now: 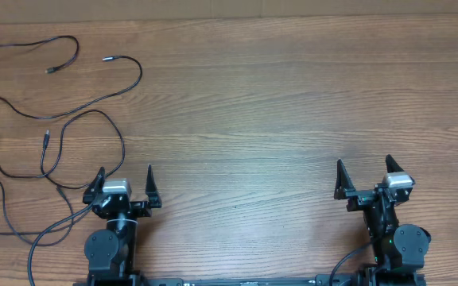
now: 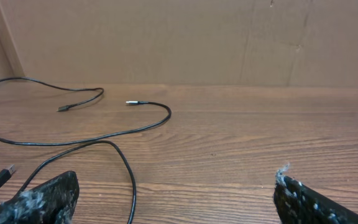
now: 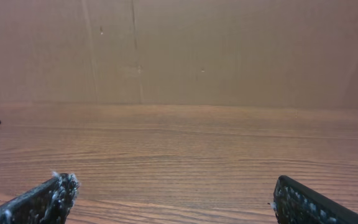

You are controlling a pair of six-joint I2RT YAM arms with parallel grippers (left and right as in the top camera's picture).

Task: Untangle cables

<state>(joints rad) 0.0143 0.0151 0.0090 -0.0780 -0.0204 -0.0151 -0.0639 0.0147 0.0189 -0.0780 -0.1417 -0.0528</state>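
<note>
Left fingers [image 1: 99, 181] and right fingers [image 1: 340, 181] are both wide open and empty. Top cable [image 1: 141, 74] looks free; lower two cables [image 1: 94, 112] maybe still crossed.

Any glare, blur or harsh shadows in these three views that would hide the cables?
Overhead: even, soft light and no glare, with the cables crisp against the table. Left wrist: cables sharp with only faint shadows; the jaws at the bottom edge look soft. Right wrist: mild sheen on the wood, jaws likewise soft, and just a sliver of cable at the left edge.
</note>
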